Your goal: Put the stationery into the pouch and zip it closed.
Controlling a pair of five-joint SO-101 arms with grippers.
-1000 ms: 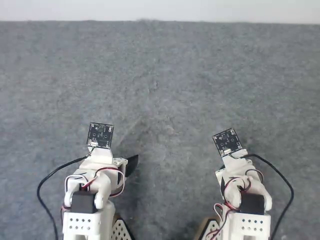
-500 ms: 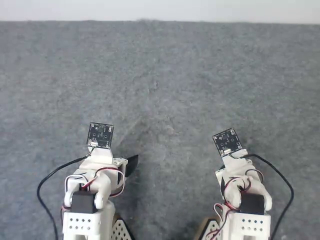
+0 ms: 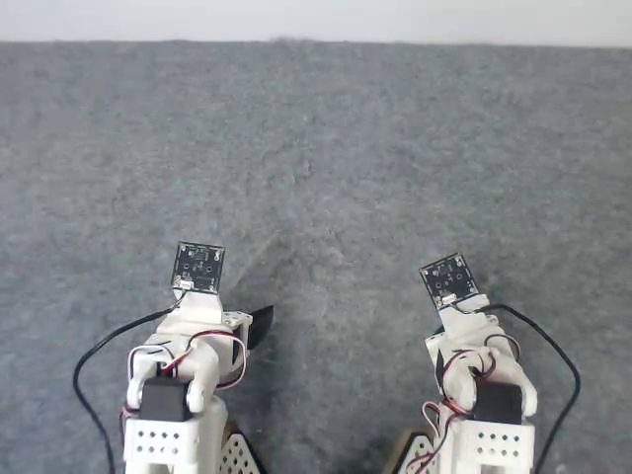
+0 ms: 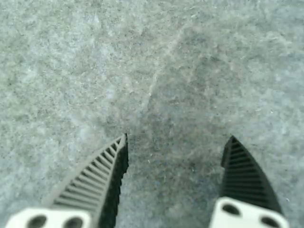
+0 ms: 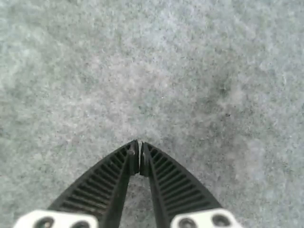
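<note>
Table (image 3: 326, 148): covered in grey felt that ran across the whole high view up to a pale wall (image 3: 316, 20) along the top edge of the frame.

Left arm (image 3: 183, 380): stood at the lower left of the high view, with its wrist camera board (image 3: 198, 267) facing up and one black finger (image 3: 260, 325) jutting out toward the frame's centre. A black cable (image 3: 94, 360) looped off its left side.

Left gripper (image 4: 179, 140): wide open, the two ribbed black fingers well apart. Between them lay bare felt; it had hold of nothing.

Right arm (image 3: 481, 385): stood at the lower right of the high view, well apart from the left arm, with its own camera board (image 3: 451, 279) tilted slightly.

Right gripper (image 5: 139, 145): closed, the ribbed fingertips meeting with at most a hairline gap. Nothing was clamped between them. It hung over bare felt
</note>
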